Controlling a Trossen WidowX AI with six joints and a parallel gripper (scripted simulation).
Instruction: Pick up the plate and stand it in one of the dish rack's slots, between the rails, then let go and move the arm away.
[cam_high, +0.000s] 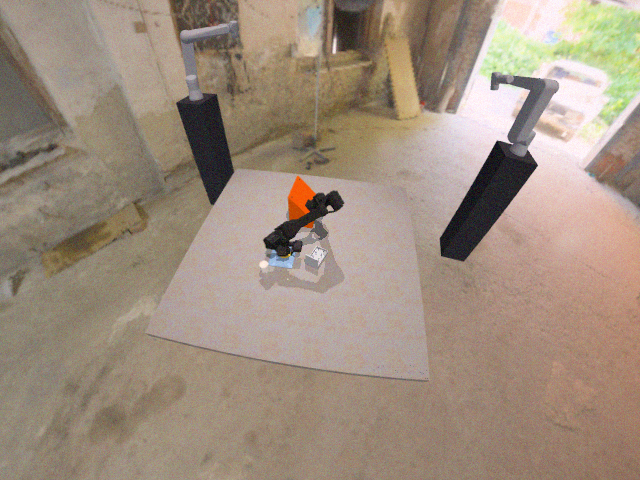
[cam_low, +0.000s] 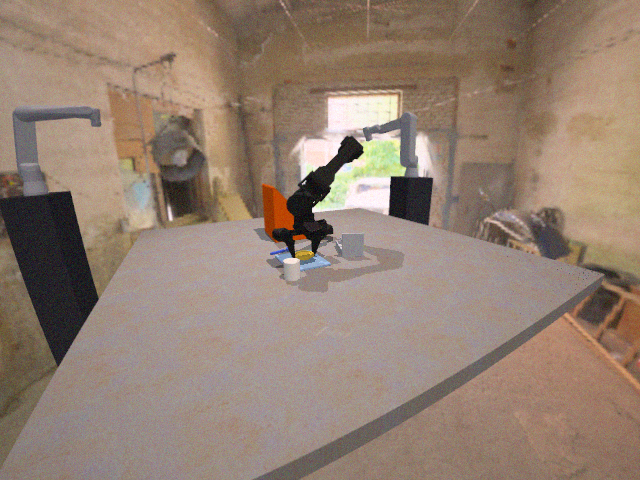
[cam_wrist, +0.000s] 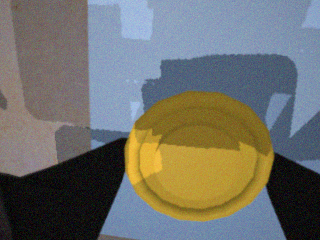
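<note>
A round yellow plate (cam_low: 304, 255) (cam_wrist: 200, 175) lies level over the blue mat (cam_high: 280, 262) (cam_low: 321, 264) (cam_wrist: 200, 30). My gripper (cam_low: 305, 254) (cam_wrist: 195, 153) points down, shut on the plate, with one finger against each side of its rim. The plate is at or just above the mat; I cannot tell whether they touch. In the top view the arm hides most of the plate. The grey dish rack (cam_high: 315, 257) (cam_low: 353, 245) stands a little to the right of the mat, with nothing seen standing in it; its slots are too small to make out.
A white cup (cam_high: 263, 265) (cam_low: 291, 269) stands by the mat's near left corner. A blue stick-like thing (cam_low: 278, 251) lies behind the mat. A tall orange block (cam_high: 297, 206) (cam_low: 277, 214) stands behind. Two grey arms on black pedestals (cam_high: 206, 144) (cam_high: 485, 201) stand beyond the table.
</note>
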